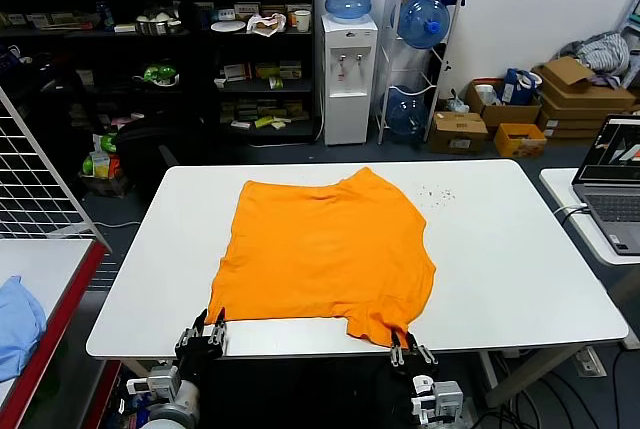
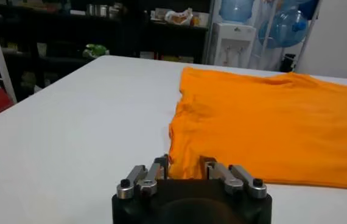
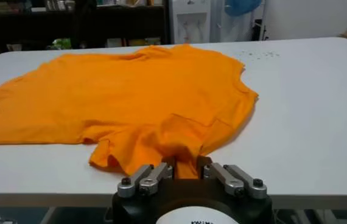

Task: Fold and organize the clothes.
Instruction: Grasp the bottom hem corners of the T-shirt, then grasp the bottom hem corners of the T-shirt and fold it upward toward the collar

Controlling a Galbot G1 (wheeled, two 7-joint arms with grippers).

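Orange cotton is bunched between the jaws of the right gripper [image 3: 189, 172] at the near table edge: a sleeve-like flap of the T-shirt [image 1: 325, 249] is pinched there and the fingers look closed tight on it. The left gripper [image 2: 187, 172] sits at the shirt's other near corner, its fingers drawn in narrow about the hem; cloth lies between them, though from here I cannot tell whether the pinch has fully set.

From both claws the shirt spreads away across the white table [image 1: 500, 249], lying mostly flat with its plain side up and no lettering showing. The corner ahead of the right claw is rumpled and doubled over, while the edge ahead of the left claw runs fairly straight.

To do this step well, I judge both grips should be firm before any lift, and the two corners should rise together and level, so the fabric carries over evenly instead of twisting. The doubled flap at the right claw may drag a wrinkle into the fold.

Beyond the shirt the tabletop is bare apart from a scatter of dark specks [image 1: 437, 192] toward its far side. Farther off stand a water dispenser [image 1: 348, 74], dark shelves [image 1: 160, 39] and cardboard boxes [image 1: 560, 99]; a laptop [image 1: 615, 189] sits out past the right claw, and a light blue cloth [image 1: 18, 324] past the left.
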